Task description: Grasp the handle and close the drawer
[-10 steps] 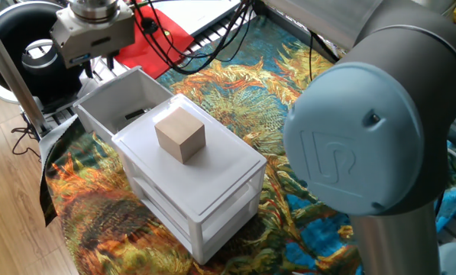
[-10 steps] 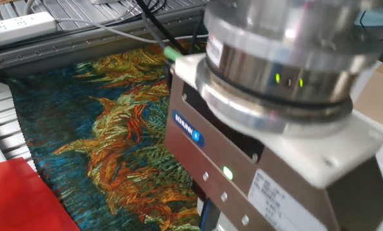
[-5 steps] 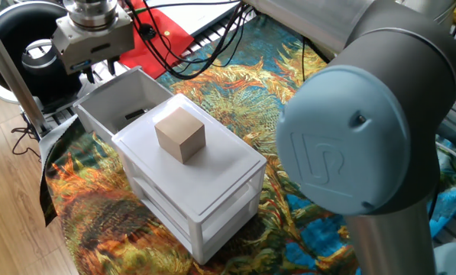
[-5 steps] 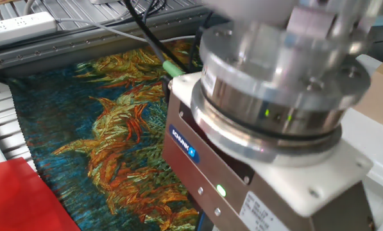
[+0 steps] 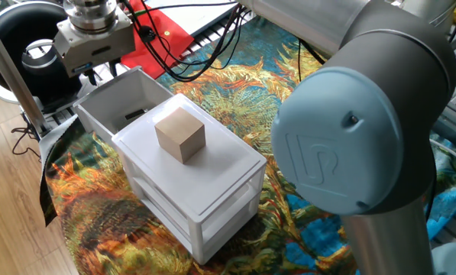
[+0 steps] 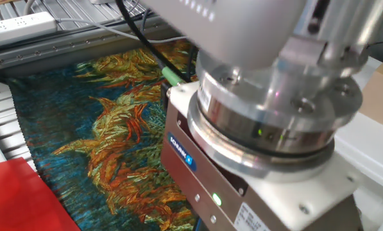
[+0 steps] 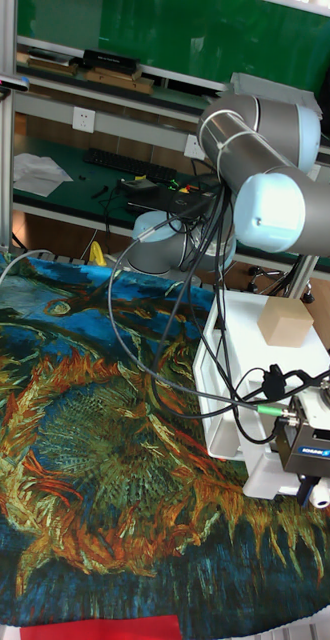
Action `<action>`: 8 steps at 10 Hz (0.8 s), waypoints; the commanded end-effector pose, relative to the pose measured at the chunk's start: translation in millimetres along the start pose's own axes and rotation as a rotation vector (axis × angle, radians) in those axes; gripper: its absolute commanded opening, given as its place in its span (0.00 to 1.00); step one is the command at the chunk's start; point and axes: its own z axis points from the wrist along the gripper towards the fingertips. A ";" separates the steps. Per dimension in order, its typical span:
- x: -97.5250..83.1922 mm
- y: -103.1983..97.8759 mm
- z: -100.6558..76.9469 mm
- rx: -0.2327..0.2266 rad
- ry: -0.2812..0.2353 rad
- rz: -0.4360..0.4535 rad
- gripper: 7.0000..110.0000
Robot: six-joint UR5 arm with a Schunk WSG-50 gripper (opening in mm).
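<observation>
End effector (image 7: 315, 492) has edged nearer; drawer (image 5: 110, 100) remains open.

Arm shifts, drawer unmoved
The tool (image 5: 95, 44) has edged slightly down; the arm's elbow (image 5: 350, 145) swung left.

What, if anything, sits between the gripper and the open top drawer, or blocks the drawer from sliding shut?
Nothing visible. The gripper hangs just beyond the drawer's outer end, its fingers visible. A thin dark item lies flat inside; the wooden cube rests on the cabinet top, clear of the slide path.
</observation>
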 end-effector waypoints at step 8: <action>7.1 7.2 11.1 0.011 0.007 0.011 0.36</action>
